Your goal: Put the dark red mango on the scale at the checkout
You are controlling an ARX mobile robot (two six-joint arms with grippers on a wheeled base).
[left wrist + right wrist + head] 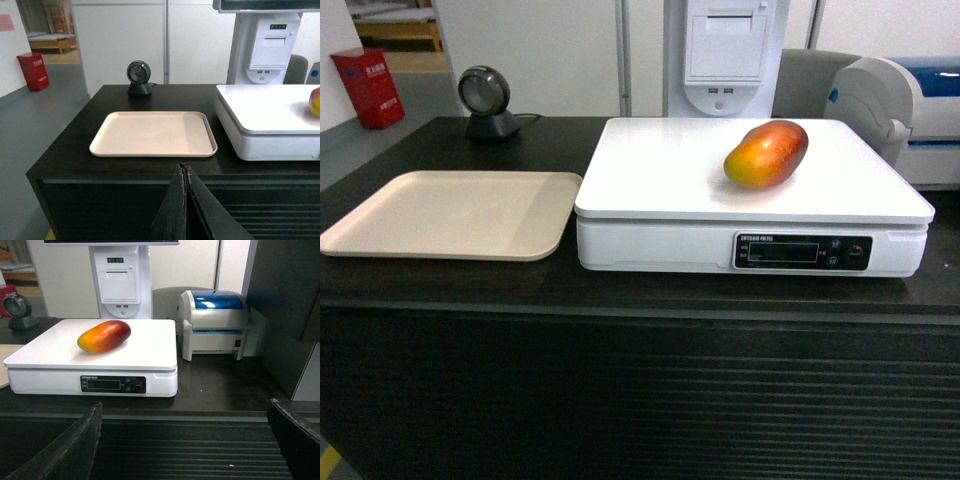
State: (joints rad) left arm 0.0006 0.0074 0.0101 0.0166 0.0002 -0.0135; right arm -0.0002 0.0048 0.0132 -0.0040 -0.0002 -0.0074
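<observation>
The dark red mango (pixel 766 153) lies on its side on the flat top of the white scale (pixel 660 190), right of its middle, red end up and to the right. The right wrist view shows the same mango (pixel 104 336) on the scale (pixel 55 345). The scale stands on the dark checkout counter (pixel 620 400) with its ribbed front. My left gripper (pixel 183 168) is shut, empty, low before the counter's front edge. My right gripper (pixel 185 407) is open wide, empty, held back from the counter front. Neither gripper shows in the head view.
A flat beige tray (pixel 450 212) lies left of the scale. A round black barcode scanner (pixel 488 102) stands at the back left. A white and blue label printer (pixel 214 322) sits right of the scale, with a dark cabinet (pixel 285 300) beyond it.
</observation>
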